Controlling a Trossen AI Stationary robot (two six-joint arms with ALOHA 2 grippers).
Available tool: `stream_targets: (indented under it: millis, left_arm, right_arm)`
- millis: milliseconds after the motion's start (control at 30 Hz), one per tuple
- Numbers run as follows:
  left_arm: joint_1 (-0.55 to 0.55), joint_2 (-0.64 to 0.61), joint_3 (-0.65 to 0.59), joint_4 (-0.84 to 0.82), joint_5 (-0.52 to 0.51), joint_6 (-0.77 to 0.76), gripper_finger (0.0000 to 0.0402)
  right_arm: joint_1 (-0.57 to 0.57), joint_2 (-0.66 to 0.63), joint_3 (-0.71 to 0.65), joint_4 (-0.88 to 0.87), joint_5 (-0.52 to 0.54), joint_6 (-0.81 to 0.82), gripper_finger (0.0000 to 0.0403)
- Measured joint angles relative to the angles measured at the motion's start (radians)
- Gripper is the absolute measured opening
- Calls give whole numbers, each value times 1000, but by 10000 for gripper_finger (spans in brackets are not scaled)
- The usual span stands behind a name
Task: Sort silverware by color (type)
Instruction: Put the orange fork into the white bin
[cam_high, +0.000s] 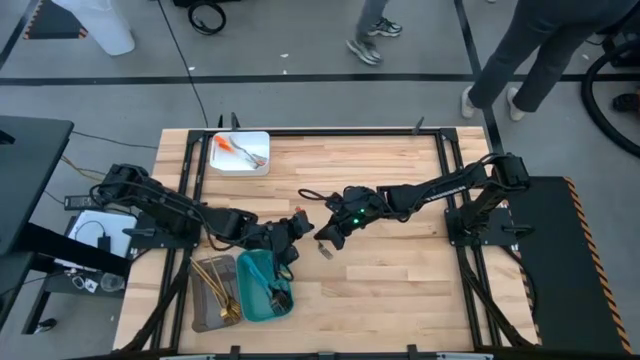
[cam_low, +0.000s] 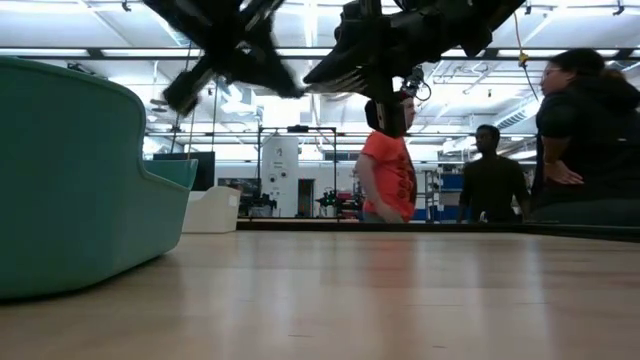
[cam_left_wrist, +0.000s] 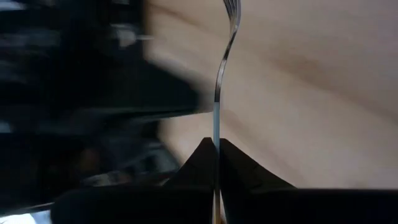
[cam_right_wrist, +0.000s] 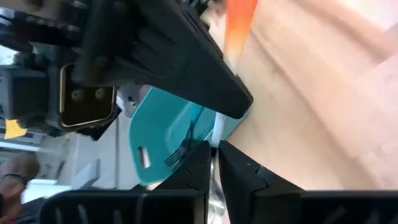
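A slim silver fork (cam_left_wrist: 219, 81) hangs in the air over the middle of the table, between my two grippers. My left gripper (cam_high: 297, 228) comes in from the table's left and is shut on it. My right gripper (cam_high: 325, 240) comes in from the right, its fingers close together with the fork's bright strip (cam_right_wrist: 216, 140) between them. The low view shows the fork's tines (cam_low: 345, 75) high above the tabletop. Just below and to the near left of the grippers stands the teal tray (cam_high: 262, 290) with dark cutlery in it. My left gripper pinches the fork's handle (cam_left_wrist: 216, 142) between its two fingers, flat sides against the pads. The fork runs on along the fingers and past their ends, tines (cam_left_wrist: 231, 7) farthest out, lifted clear of the table. My right gripper has the fork's thin strip (cam_right_wrist: 215, 148) between its two fingers, which stand only a sliver apart. The left gripper's dark body right in front hides which part of the fork this is. The fork is clear of the table.
A grey tray (cam_high: 205, 292) with gold cutlery sits beside the teal one near the front left edge. A white tray (cam_high: 250, 165) with orange pieces stands at the far left. Bare wood (cam_high: 400, 290) lies to the right. People stand beyond the far edge (cam_low: 385, 180).
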Motion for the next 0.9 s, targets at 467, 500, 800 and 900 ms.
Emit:
stream_targets:
  millis: [467,500,800,900]
  left_arm:
    - [-9,-34,-5,-377,-74,-290,12]
    - [-8,-40,-5,-384,-79,-307,12]
    - [7,-147,-5,-541,-135,-442,12]
    - [34,-173,-5,-581,-150,-482,12]
  right_arm:
    - [31,-3,1,29,240,-265,93]
    - [39,-3,1,29,276,-288,92]
    - [66,-3,-2,-9,397,-360,91]
    - [74,-3,-22,-12,438,-381,91]
